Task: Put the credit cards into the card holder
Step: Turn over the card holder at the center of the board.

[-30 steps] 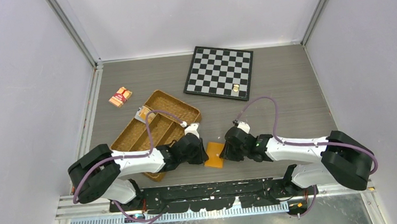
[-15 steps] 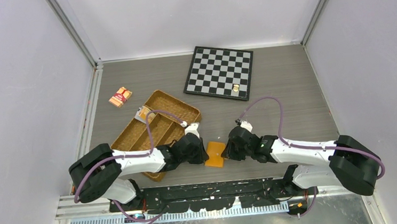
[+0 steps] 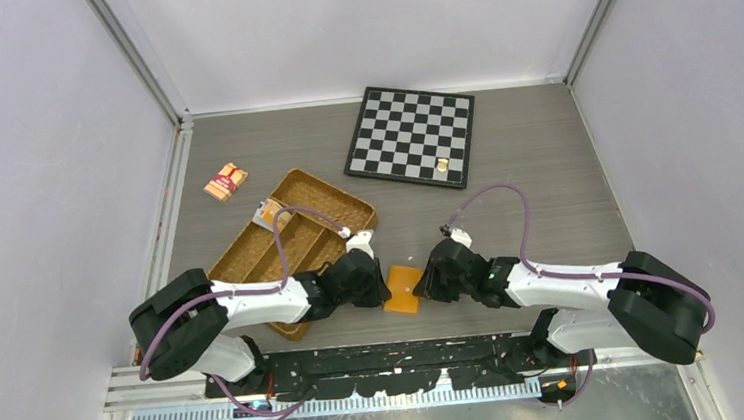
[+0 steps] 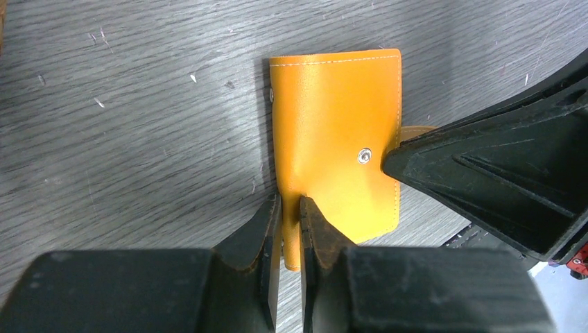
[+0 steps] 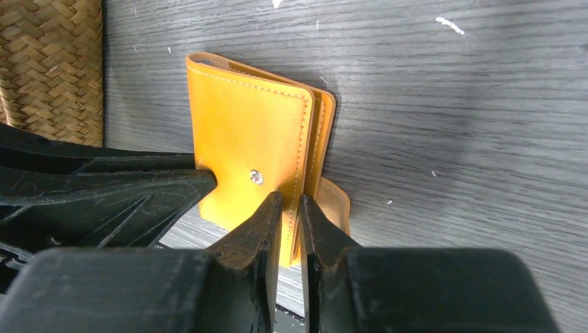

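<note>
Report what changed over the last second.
The right arm swung its elbow outward, then eased back slightly, and its wrist shifted a touch rightward. The right pincer now pinches the card holder on the edge opposite the left pincer, which kept its grip. The holder, chessboard, woven tray and red packet stayed put.

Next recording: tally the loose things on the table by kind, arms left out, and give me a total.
orange card holder: 1
woven divided tray: 1
chessboard: 1
small yellowish piece on the chessboard: 1
red-and-tan packet: 1
small unidentifiable item in the tray: 1
Total: 6
</note>
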`<action>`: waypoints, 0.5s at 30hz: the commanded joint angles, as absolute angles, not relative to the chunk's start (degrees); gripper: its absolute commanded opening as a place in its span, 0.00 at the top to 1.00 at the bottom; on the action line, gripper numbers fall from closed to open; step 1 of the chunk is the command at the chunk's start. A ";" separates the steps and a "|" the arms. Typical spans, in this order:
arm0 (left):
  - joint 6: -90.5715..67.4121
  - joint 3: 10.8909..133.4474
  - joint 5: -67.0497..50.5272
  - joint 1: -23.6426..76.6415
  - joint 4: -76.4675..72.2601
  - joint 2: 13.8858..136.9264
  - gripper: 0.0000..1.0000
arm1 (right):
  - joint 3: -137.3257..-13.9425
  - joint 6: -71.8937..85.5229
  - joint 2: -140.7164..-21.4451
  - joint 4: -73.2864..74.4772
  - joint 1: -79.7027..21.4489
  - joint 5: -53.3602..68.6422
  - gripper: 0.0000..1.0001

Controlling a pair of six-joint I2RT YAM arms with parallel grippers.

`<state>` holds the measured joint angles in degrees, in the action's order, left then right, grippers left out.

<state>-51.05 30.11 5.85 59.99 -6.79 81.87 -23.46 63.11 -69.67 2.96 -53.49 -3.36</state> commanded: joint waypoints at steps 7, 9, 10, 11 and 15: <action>-51.15 29.46 5.03 60.29 -6.67 86.17 1.00 | -22.28 63.62 -73.49 -13.75 -54.05 2.78 0.79; -51.15 29.53 4.86 60.32 -6.84 86.28 1.00 | -21.73 63.81 -73.80 -15.45 -54.07 3.23 0.79; -51.15 29.59 4.84 60.29 -6.85 86.37 1.00 | -21.44 64.01 -73.78 -16.19 -54.06 3.37 0.79; -51.15 29.55 4.76 60.30 -6.86 86.51 1.00 | -21.29 64.13 -73.69 -16.75 -54.11 3.62 0.79; -51.32 29.66 4.57 60.31 -6.94 86.88 1.00 | -21.31 64.02 -72.37 -16.92 -54.13 3.80 0.79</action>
<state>-50.98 30.11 6.28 59.31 -6.61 82.43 -21.52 62.43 -70.96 -4.14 -52.51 -1.83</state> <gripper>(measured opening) 0.125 0.208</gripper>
